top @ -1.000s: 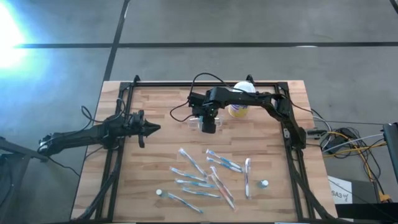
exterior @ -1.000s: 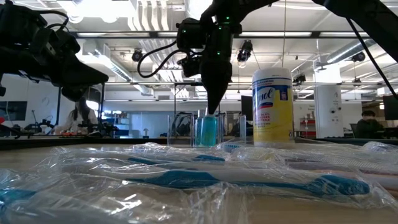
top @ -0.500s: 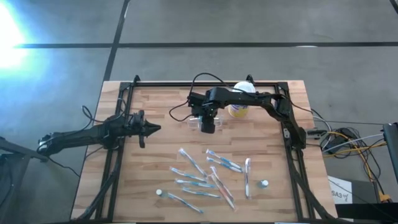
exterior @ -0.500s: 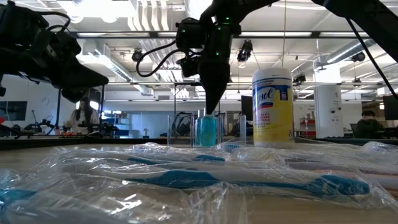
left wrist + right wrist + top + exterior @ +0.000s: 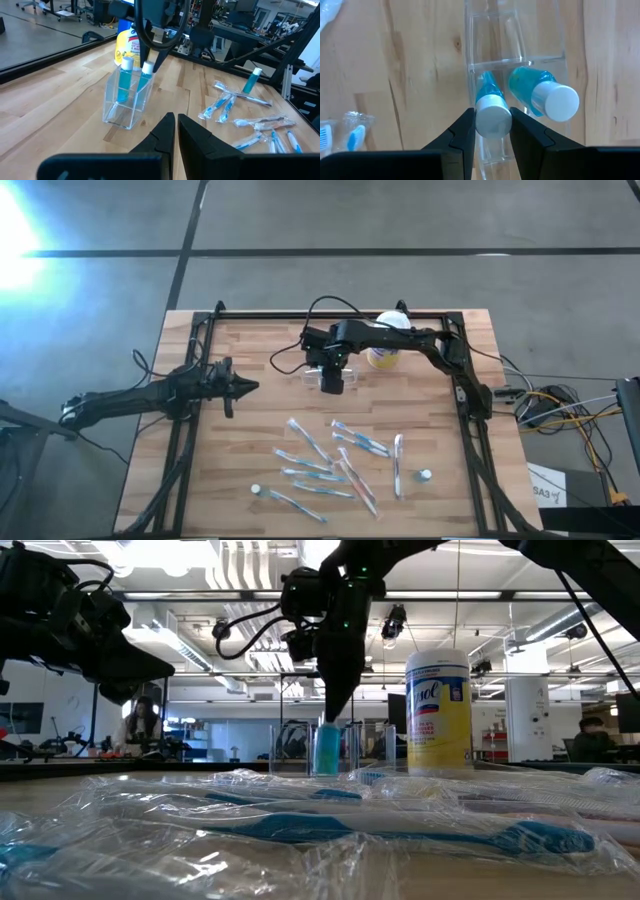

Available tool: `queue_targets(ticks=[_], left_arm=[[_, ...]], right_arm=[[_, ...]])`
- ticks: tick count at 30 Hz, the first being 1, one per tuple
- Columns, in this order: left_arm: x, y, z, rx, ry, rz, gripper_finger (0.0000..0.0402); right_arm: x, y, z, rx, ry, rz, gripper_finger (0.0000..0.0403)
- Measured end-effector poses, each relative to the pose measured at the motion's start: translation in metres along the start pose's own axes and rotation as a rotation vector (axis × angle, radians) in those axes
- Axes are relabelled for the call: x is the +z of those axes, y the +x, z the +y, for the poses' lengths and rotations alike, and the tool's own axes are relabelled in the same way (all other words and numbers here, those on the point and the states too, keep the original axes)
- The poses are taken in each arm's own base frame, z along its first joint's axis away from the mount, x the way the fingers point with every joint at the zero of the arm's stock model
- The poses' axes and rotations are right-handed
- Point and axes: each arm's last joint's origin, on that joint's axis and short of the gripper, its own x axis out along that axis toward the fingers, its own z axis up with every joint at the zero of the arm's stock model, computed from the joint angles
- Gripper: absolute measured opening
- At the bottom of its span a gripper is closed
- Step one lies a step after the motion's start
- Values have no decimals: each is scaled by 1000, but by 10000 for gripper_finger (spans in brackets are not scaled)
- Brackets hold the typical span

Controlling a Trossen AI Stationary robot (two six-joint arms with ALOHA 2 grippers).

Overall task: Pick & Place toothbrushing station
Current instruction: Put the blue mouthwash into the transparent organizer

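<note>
Right fingers [image 5: 492, 131] straddle 1 of 2 teal tubes [image 5: 491, 107] inside clear holder [image 5: 492, 45].

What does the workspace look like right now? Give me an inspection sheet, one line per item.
Surface: wooden table in a black frame, bare at the left.
Job's things: clear toothbrushing station upright near the table's far middle, two teal white-capped tubes in it.
Clutter: wrapped toothbrushes scattered at the near side; two more small tubes among them; yellow-labelled canister beside the station.
Grippers: right gripper over the station, part open around a tube's white cap; left gripper shut, empty, waiting at the left.
Cables: black cable looped over the right arm; loose cables on the floor at the right.
Surroundings: open workshop; people far behind.
</note>
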Motion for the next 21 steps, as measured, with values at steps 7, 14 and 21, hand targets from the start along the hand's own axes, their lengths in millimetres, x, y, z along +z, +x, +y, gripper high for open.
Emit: queue_targets(ticks=[7,14,21], left_arm=[[0,0,0,1,0,0,26],[0,0,0,3,-1,-1,26],[0,0,0,3,-1,-1,26]], right_arm=[[2,2,-1,-3,0,-26,95],[2,3,-1,0,0,-26,114],[2,3,-1,0,5,-26,149]])
